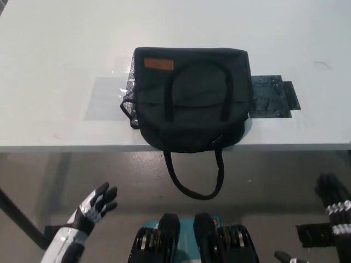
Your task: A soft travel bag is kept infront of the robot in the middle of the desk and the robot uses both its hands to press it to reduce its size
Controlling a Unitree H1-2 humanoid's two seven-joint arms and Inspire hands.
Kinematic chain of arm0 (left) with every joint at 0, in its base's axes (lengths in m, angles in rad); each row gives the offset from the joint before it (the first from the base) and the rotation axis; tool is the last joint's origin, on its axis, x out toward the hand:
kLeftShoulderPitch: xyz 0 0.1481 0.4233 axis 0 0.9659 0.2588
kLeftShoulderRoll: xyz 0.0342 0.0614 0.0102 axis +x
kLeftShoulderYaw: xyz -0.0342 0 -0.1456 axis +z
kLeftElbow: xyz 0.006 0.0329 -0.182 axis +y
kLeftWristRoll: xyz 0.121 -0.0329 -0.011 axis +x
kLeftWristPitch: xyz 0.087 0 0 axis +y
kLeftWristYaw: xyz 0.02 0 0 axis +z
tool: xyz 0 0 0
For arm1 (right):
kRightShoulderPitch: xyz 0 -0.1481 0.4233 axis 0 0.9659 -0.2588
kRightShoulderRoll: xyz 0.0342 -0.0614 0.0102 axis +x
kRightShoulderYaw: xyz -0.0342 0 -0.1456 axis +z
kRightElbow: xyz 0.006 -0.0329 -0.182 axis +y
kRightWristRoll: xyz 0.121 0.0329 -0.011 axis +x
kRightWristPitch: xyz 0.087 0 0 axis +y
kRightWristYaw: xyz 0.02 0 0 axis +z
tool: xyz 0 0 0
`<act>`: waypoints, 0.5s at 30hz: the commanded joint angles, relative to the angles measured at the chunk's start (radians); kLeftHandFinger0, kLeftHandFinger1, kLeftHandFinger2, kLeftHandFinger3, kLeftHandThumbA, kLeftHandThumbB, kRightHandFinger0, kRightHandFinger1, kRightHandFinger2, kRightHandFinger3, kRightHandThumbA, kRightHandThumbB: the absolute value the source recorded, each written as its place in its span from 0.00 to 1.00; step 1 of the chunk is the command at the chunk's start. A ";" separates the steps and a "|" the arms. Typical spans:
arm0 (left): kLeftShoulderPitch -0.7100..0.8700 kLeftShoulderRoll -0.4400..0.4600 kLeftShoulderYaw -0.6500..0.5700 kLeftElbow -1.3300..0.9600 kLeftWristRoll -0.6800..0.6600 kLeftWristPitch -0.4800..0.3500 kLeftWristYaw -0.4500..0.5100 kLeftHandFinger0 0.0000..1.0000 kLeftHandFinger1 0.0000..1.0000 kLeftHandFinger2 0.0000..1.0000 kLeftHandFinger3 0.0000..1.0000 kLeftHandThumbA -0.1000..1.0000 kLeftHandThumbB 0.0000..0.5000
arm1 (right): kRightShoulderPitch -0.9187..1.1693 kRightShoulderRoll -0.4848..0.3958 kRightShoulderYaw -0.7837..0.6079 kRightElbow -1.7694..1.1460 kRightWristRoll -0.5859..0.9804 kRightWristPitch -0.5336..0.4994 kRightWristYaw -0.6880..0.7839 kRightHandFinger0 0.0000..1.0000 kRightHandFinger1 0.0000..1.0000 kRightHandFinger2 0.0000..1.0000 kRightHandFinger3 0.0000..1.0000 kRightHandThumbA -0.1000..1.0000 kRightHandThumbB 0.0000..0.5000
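Observation:
A dark soft travel bag (189,98) lies flat on the white desk (66,66), near its front edge, with an orange label at its top left. One strap loop (194,178) hangs over the desk's edge. My left hand (94,207) is at the bottom left of the view, back from the desk's edge, open with its fingers spread. At the bottom right, also back from the desk's edge, my right hand (333,197) shows only as dark fingers. Neither hand touches the bag.
A dark patch of tape (271,98) lies on the desk just right of the bag. A pale rectangle (107,98) marks the desk to the bag's left. A black mesh pocket (129,93) sits on the bag's left side.

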 commanded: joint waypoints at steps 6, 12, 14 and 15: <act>0.005 0.015 0.007 0.231 -0.147 -0.111 -0.121 1.00 1.00 1.00 1.00 1.00 0.75 | 0.022 0.021 -0.024 0.210 0.193 -0.212 0.121 1.00 1.00 1.00 1.00 1.00 0.58; -0.021 -0.005 0.023 0.339 -0.131 -0.141 -0.127 1.00 1.00 1.00 1.00 1.00 0.68 | -0.016 0.065 -0.047 0.290 0.176 -0.176 0.132 1.00 1.00 1.00 1.00 1.00 0.66; -0.030 -0.010 0.033 0.359 -0.120 -0.139 -0.120 1.00 1.00 1.00 1.00 1.00 0.67 | -0.030 0.076 -0.054 0.307 0.171 -0.165 0.141 1.00 1.00 1.00 1.00 1.00 0.64; -0.035 -0.009 0.035 0.370 -0.120 -0.141 -0.127 1.00 1.00 1.00 1.00 1.00 0.66 | -0.032 0.080 -0.057 0.310 0.177 -0.157 0.143 1.00 1.00 1.00 1.00 1.00 0.64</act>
